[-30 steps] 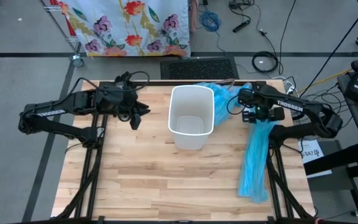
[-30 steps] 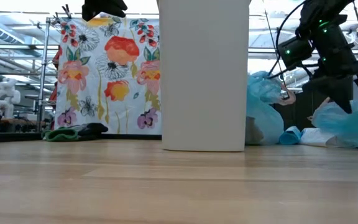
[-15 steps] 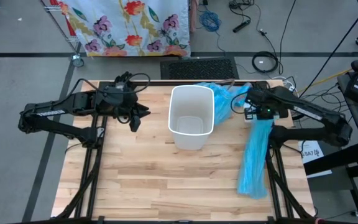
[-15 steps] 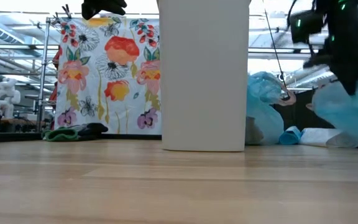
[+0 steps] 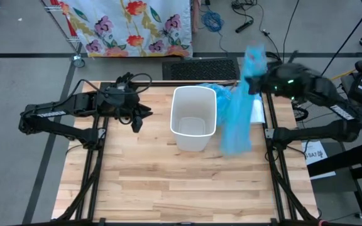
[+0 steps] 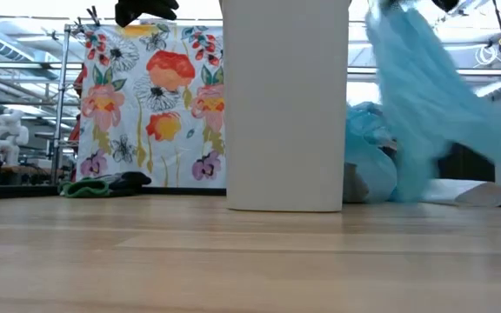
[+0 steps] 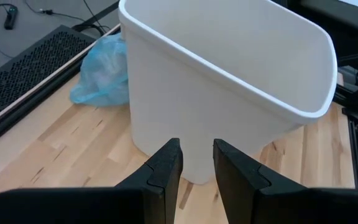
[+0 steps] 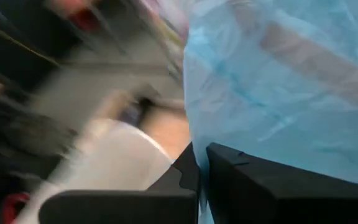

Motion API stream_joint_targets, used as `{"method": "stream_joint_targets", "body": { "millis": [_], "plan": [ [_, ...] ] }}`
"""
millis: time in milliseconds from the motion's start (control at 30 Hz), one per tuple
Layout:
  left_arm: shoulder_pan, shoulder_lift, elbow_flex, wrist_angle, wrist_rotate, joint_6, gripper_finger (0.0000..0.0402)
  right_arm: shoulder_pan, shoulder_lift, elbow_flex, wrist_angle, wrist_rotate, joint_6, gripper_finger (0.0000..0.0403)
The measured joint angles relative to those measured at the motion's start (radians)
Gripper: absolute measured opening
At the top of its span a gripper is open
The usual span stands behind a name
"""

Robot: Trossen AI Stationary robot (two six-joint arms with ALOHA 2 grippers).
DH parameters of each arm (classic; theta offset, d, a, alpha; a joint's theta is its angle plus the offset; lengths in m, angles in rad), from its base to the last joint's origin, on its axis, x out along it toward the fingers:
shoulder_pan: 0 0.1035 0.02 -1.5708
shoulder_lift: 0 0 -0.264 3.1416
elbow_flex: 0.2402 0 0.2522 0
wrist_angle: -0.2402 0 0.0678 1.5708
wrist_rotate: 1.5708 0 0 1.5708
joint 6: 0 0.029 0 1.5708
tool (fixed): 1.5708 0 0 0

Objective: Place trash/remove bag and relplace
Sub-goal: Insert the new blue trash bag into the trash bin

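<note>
Right gripper (image 5: 254, 80): up in the air past the table's far right edge, fingers pinched together on a light-blue plastic bag (image 5: 235, 122). Right wrist view shows the two fingers (image 8: 241, 171) nearly touching with blue film (image 8: 278, 93) caught between and filling the right half of the view. The bag hangs from the gripper and trails down and toward the white bin (image 5: 194, 117), its lower end just beside the bin's right wall. In the low view the bag (image 6: 424, 104) is a blurred diagonal streak, and the gripper itself is cut off at the top edge.

A second bunch of blue plastic (image 5: 215, 90) lies on the table between the bin's far right corner and the hanging bag; it also shows in the left wrist view (image 7: 102, 70) and the low view (image 6: 368, 156).

Left gripper (image 5: 138, 117): off to the bin's left, clear of it, fingers nearly closed with a narrow gap and holding nothing. Left wrist view has the fingers (image 7: 166, 171) pointed at the bin's side wall (image 7: 229, 99), not touching it.

Bin stands upright on the wooden table (image 5: 168, 182) near the far edge. What shows of its inside is bare white; no trash wads visible in it or on the table.

Hard to read: the right arm is motion-blurred in the high view, and the right wrist background is smeared, only a pale shape that may be the bin. The low view bin (image 6: 285, 104) blocks whatever lies behind it.
</note>
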Motion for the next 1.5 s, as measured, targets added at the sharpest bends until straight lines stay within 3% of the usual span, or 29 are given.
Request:
{"method": "stream_joint_targets", "body": {
  "millis": [200, 333, 633, 933, 1067, 1167, 1300, 1500],
  "plan": [
    [0.000, 0.028, 0.000, 0.003, -0.001, -0.001, 0.0097, 0.058, 0.057, 0.185, 0.418, 0.028, -0.281, 0.0000],
    [0.000, 0.065, 0.000, 0.002, -0.001, -0.020, 0.0097, 0.089, 0.121, 0.306, 0.604, 0.009, -0.443, 0.0000],
    [0.001, 0.131, 0.000, 0.047, -0.031, -0.078, 0.0097, 0.097, 0.327, 0.555, 0.880, -0.245, -0.516, 0.0000],
    [0.001, 0.132, 0.000, 0.086, -0.030, -0.079, 0.0097, 0.097, 0.584, 0.803, 0.886, -0.400, -0.471, 0.0000],
    [-0.001, 0.131, 0.000, 0.083, -0.022, -0.080, 0.0097, 0.096, 0.617, 0.850, 0.772, -0.415, -0.486, 0.0000],
    [-0.001, 0.131, 0.000, 0.078, 0.007, -0.081, 0.0097, 0.096, 0.616, 0.850, 0.569, -0.346, -0.500, 0.0000],
    [-0.002, 0.131, 0.000, 0.077, 0.031, -0.082, 0.0097, 0.108, 0.615, 0.847, 0.374, -0.159, -0.556, 0.0000],
    [-0.006, 0.131, 0.000, 0.077, 0.031, -0.079, 0.0097, 0.103, 0.608, 0.848, 0.515, -0.035, -0.726, 0.0000]
  ]
}}
